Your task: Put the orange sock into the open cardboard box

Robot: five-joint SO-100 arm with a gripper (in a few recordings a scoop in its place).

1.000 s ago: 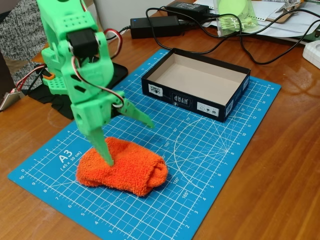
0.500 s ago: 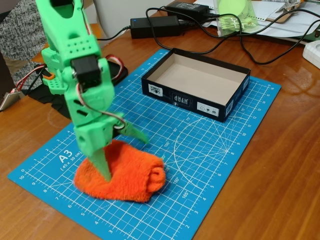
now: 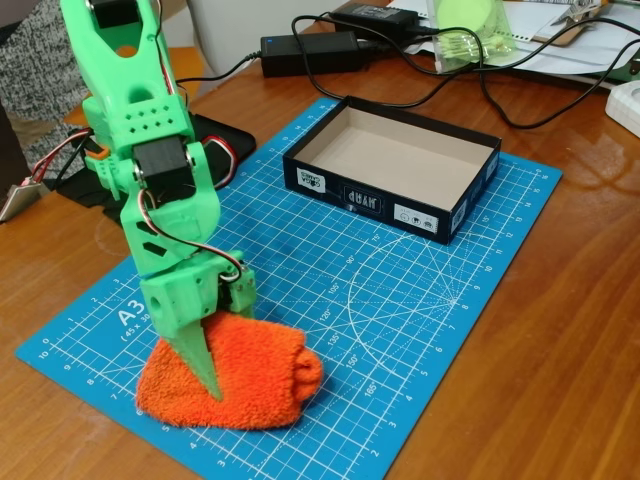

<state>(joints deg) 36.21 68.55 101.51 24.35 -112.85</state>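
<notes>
The orange sock [image 3: 262, 380] lies bunched on the near left part of the blue cutting mat [image 3: 430, 300]. My green gripper [image 3: 214, 380] points down at a slant into the sock's left half. One long finger [image 3: 203, 362] presses into the fuzzy cloth, and the other jaw is folded in behind it, and the gripper is still closing on the sock. The sock still rests on the mat. The open cardboard box [image 3: 372, 203], black outside and tan inside, stands at the mat's far end, up and to the right of the gripper, with nothing in it.
The arm's base [image 3: 110, 165] stands at the mat's left edge. Black power adapters [image 3: 310, 50] and looping cables [image 3: 500, 100] lie behind the box. Bare wooden table [image 3: 560, 330] borders the mat on the right.
The gripper has sunk lower and shifted toward the near left. Its outstretched jaw has swung in and is still closing. The sock has been pushed toward the near left and bunched up.
</notes>
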